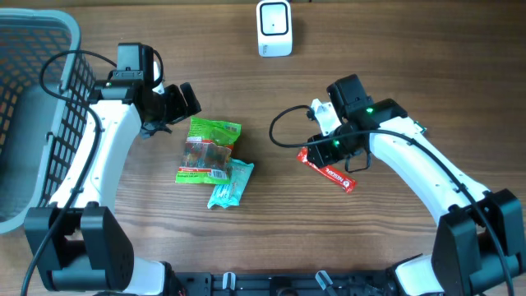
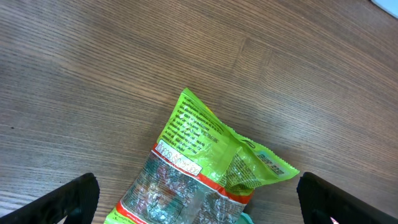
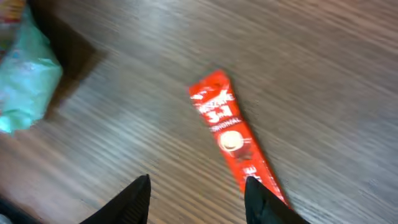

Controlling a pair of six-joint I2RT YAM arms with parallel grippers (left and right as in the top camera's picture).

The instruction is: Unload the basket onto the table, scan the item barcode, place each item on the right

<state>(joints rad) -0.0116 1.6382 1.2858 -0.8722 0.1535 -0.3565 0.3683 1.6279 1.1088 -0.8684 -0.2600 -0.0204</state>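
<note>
My right claw hangs half open over the red packet; my left claw is wide. I'd pinch the packet's middle squarely.

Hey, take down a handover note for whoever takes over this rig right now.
Left gripper: open, hovering beside the green snack bag.
Right gripper: open above the red sachet, which lies on the table.
Teal packet lies against the green bag; scanner stands at the table's far edge.
Done: no item lifted.
Left: grasp an item and show its barcode to the scanner.
</note>
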